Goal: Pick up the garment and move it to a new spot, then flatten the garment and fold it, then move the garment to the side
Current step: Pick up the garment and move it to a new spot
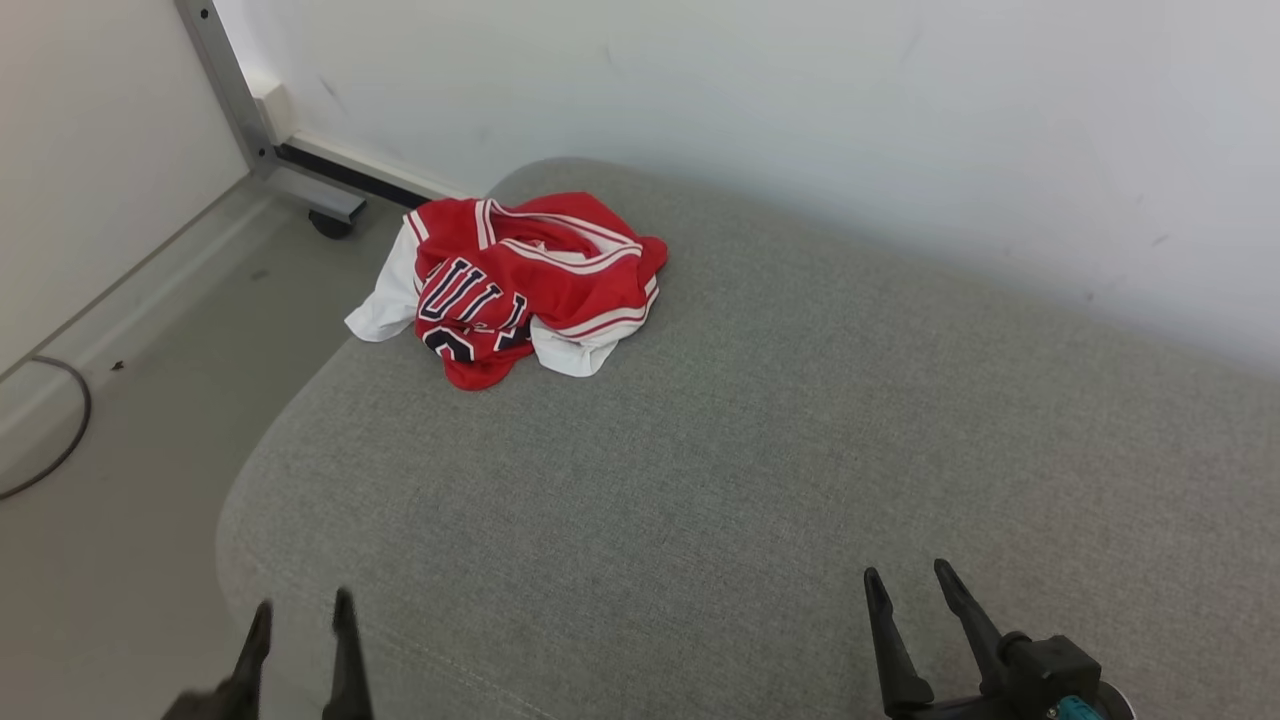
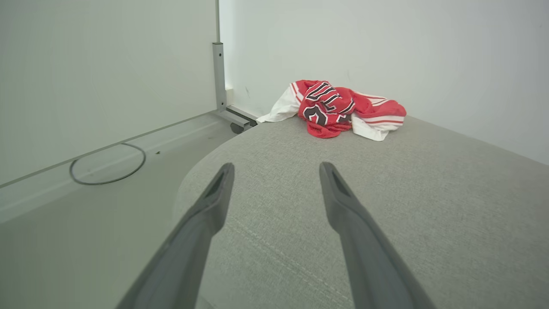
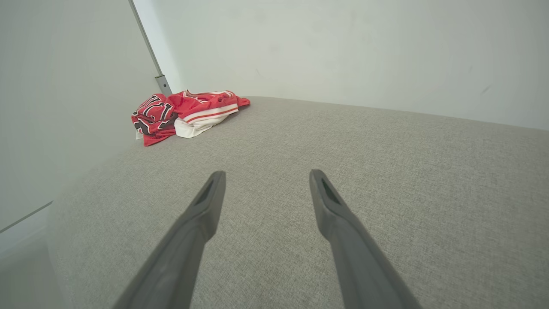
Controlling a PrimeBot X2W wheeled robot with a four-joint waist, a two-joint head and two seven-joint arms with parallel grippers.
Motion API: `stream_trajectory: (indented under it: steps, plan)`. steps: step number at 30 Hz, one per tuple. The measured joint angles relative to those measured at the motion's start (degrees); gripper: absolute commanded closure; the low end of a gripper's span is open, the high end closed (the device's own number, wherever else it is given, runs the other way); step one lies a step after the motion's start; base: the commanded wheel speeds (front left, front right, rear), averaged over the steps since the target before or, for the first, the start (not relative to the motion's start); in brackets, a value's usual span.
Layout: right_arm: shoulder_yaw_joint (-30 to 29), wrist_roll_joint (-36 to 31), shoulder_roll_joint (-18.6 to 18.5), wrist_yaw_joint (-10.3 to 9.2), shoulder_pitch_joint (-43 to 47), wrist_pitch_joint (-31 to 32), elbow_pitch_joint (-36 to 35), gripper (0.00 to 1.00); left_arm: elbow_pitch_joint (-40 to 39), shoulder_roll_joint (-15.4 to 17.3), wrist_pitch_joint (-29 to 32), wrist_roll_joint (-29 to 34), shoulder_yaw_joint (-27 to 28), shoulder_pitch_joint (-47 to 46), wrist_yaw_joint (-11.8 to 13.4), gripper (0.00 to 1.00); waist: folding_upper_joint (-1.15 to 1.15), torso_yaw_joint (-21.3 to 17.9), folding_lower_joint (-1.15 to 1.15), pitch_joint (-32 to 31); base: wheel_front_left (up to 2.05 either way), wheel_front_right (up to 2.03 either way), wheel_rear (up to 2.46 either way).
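The left gripper (image 1: 302, 600) and right gripper (image 1: 907, 570), both spread and empty at the bottom, face a crumpled jersey (image 1: 520, 285) at upper centre that looks light and limp, probably best pinched at a raised fold.

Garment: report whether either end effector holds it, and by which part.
Nothing is held. The left end effector and right end effector stand open and empty, short of the garment crumpled on the grey cushion.
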Motion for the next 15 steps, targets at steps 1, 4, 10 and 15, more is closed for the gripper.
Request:
stream_trajectory:
  steps: [1, 4, 10, 15]
  plan:
    - [-0.23, -0.37, -0.01, 0.0, -0.01, 0.09, -0.31, 0.0, 1.59, -0.02, 0.0, -0.27, -0.7, -2.04, -0.4, 0.0, 0.0, 0.0, 0.0, 0.37, 0.0, 0.0, 0.0]
    - [-1.14, -1.4, 0.0, 0.0, 0.36, 0.86, -1.96, 0.0, 7.3, 0.0, 0.42, -2.23, -2.42, -9.63, -1.25, 0.0, 0.0, 0.02, 0.0, 1.73, 0.0, 0.0, 0.0]
    - [-0.42, -4.04, -0.14, 0.0, -1.26, 4.42, -7.51, 0.0, 17.13, 0.16, 1.6, -6.19, -2.53, -26.41, -1.88, 0.0, 0.0, -0.85, 0.01, 5.74, 0.0, 0.0, 0.0]
    - [1.63, -4.95, -1.68, 0.0, -2.71, 7.12, -11.93, 0.0, 24.85, 1.36, 3.28, -10.94, -0.54, -37.48, -2.52, 0.0, 0.0, -3.35, 0.01, 10.08, 0.0, 0.0, 0.0]
